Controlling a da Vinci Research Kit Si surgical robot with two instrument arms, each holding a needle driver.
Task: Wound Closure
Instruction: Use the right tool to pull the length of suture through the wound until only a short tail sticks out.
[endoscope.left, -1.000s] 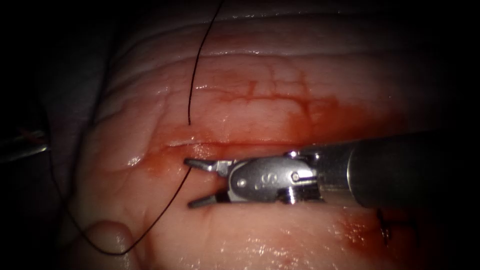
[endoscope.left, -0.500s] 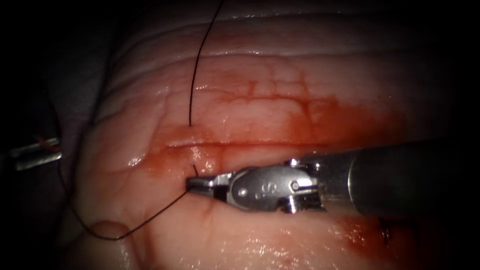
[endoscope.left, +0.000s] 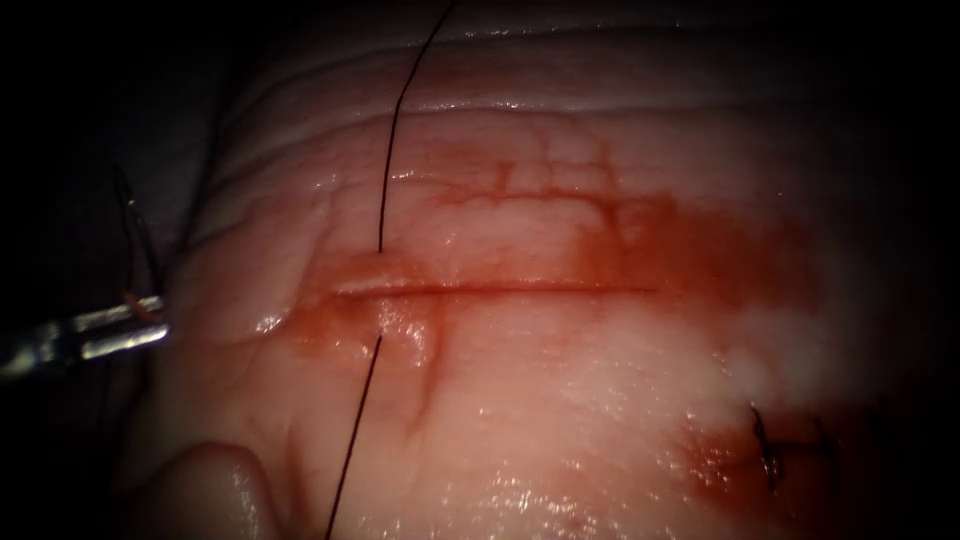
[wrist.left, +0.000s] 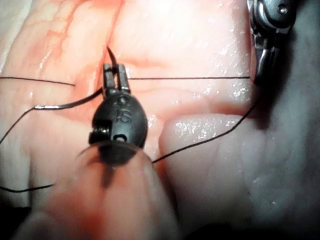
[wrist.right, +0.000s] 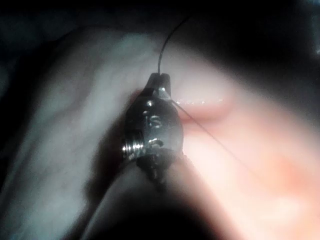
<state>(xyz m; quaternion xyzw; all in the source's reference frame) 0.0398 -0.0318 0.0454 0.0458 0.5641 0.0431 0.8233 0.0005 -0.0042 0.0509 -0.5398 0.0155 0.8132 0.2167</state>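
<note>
The cut (endoscope.left: 490, 289) runs across the tissue (endoscope.left: 560, 400). At its left end the thread (endoscope.left: 385, 150) enters above it, comes out below it and runs straight down. The left tool (endoscope.left: 150, 322) sits left of the cut, jaws shut on the curved needle (endoscope.left: 140, 230), which is out of the tissue. In the left wrist view its jaws (wrist.left: 115, 79) grip the needle (wrist.left: 70, 103) partway along its curve, the tip pointing away. In the right wrist view the right tool (wrist.right: 160, 79) is shut on the thread (wrist.right: 162, 52).
An older stitch (endoscope.left: 778, 452) lies on the lower right of the tissue. Red fluid (endoscope.left: 640, 230) stains the surface around the cut. The right tool (wrist.left: 270, 35) holds a taut thread (wrist.left: 190, 78) in the left wrist view.
The right tool shut on the thread below the cut and moved out of the endoscope view, pulling the slack loop straight. The left tool has moved right with the needle.
</note>
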